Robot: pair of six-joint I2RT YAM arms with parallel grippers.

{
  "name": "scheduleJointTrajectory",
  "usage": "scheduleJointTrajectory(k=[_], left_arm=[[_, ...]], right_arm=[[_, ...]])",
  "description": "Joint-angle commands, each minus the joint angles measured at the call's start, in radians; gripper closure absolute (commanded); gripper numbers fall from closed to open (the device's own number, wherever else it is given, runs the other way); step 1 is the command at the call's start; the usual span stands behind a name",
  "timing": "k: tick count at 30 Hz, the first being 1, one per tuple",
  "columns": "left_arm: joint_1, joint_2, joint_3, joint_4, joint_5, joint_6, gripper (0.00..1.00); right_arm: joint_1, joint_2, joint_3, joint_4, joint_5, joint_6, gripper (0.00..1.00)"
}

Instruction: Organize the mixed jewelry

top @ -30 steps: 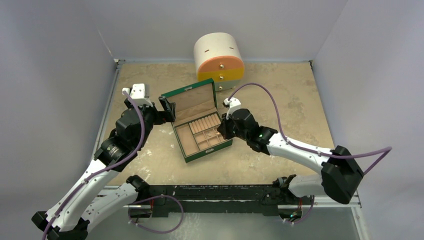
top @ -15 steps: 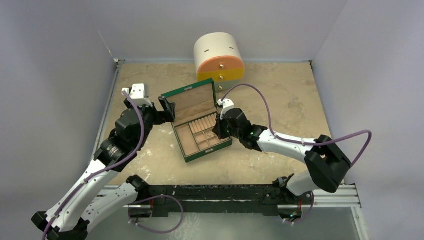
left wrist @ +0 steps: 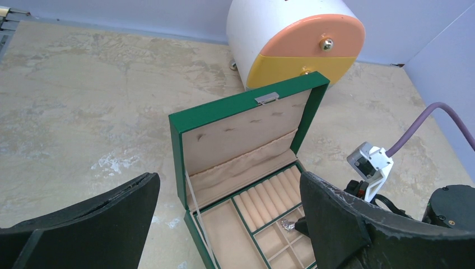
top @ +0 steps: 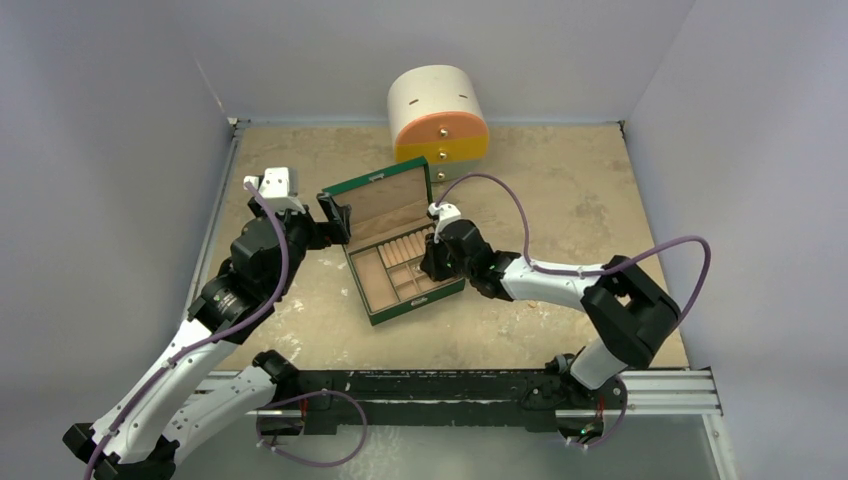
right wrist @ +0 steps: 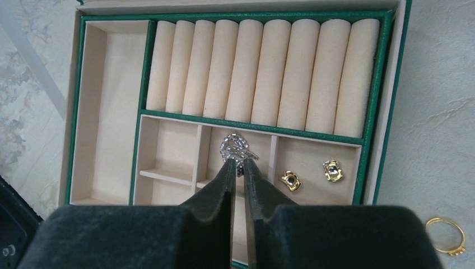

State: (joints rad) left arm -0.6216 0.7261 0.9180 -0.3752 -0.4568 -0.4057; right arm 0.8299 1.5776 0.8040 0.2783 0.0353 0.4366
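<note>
The green box (top: 420, 301) lies open mid-table, lid (left wrist: 246, 109) upright. A bunched silvery chain (right wrist: 235, 145) lies in the middle small compartment, also in the left wrist view (left wrist: 287, 225). My right gripper (right wrist: 239, 161) points down into that compartment, its tips touching the chain, jaws parted by a narrow slit. Two small gold pieces (right wrist: 290, 180) (right wrist: 332, 170) lie in the compartment to the right. A gold ring (right wrist: 446, 235) lies on the table outside the box. My left gripper (left wrist: 227, 185) hovers wide open beside the lid, holding nothing.
A round white cabinet (top: 438, 120) with a peach and a yellow drawer stands behind the box. Grey walls close the table on three sides. The row of tan ring rolls (right wrist: 263, 73) and the long left compartment (right wrist: 109, 112) hold nothing.
My right arm has swung its elbow leftward while the gripper stayed over the box. Its jaws have parted slightly at the chain. The left arm has not moved.
</note>
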Motion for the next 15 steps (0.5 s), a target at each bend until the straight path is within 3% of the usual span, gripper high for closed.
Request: scheduleJointTrajectory(k=[1, 8, 15], left_arm=[[0.008, -0.01, 0.008, 0.04, 0.0, -0.005, 0.04], [0.008, -0.011, 0.008, 0.039, -0.002, -0.006, 0.04], [0.008, -0.006, 0.008, 0.039, -0.002, -0.005, 0.04]], right_arm=[[-0.002, -0.002, 0.024, 0.06, 0.003, 0.017, 0.85], [-0.002, -0.082, 0.002, 0.037, 0.051, 0.022, 0.69], [-0.002, -0.241, -0.055, -0.046, 0.178, 0.059, 0.65]])
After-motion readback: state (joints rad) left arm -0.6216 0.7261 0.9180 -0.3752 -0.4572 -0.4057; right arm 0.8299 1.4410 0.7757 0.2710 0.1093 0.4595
